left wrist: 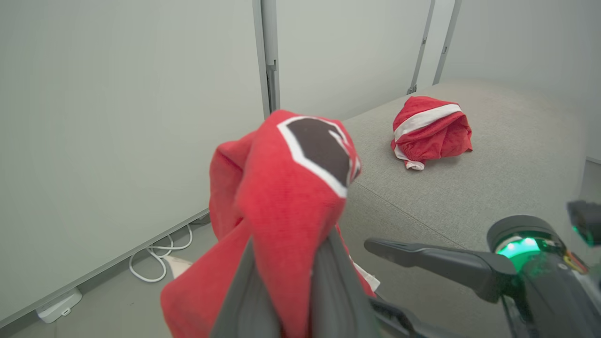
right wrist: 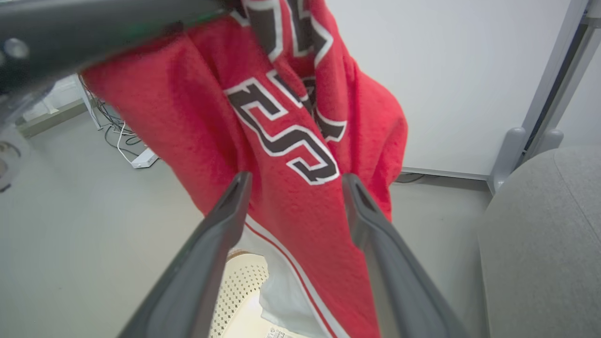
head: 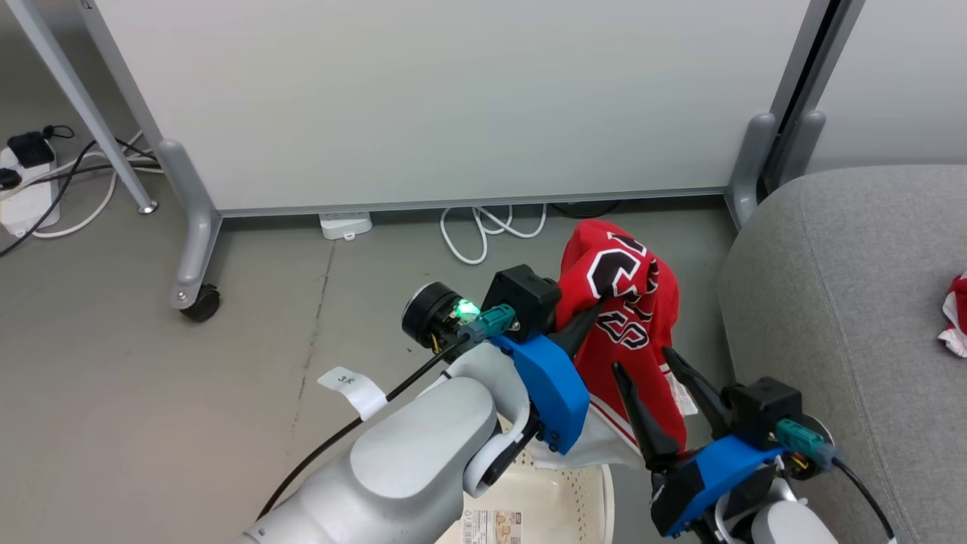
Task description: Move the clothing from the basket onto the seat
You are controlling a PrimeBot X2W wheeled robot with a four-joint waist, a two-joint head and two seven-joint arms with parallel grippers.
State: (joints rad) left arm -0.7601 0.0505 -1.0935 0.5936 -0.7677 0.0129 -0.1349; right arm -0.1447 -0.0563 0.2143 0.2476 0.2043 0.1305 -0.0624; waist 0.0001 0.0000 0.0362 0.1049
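Observation:
My left gripper [head: 593, 313] is shut on a red garment [head: 627, 302] with black-and-white lettering, holding it up above the cream basket [head: 589, 502]; its white lower part still trails down to the basket. In the left wrist view the red garment [left wrist: 281, 197] bunches between my fingers [left wrist: 324, 281]. My right gripper [head: 642, 357] stands open just in front of the hanging cloth, its fingers [right wrist: 225, 206] either side of the red garment [right wrist: 291, 141] without pinching it. A second red garment with a white stripe [left wrist: 429, 131] lies on the grey seat [head: 846, 302].
A white partition panel [head: 453, 98] on castor feet stands behind. White cables [head: 491, 227] and a power strip [head: 26, 189] lie on the grey floor. A white paper tag [head: 351, 385] is attached to the left arm's cable. The seat's rounded edge is right beside the right arm.

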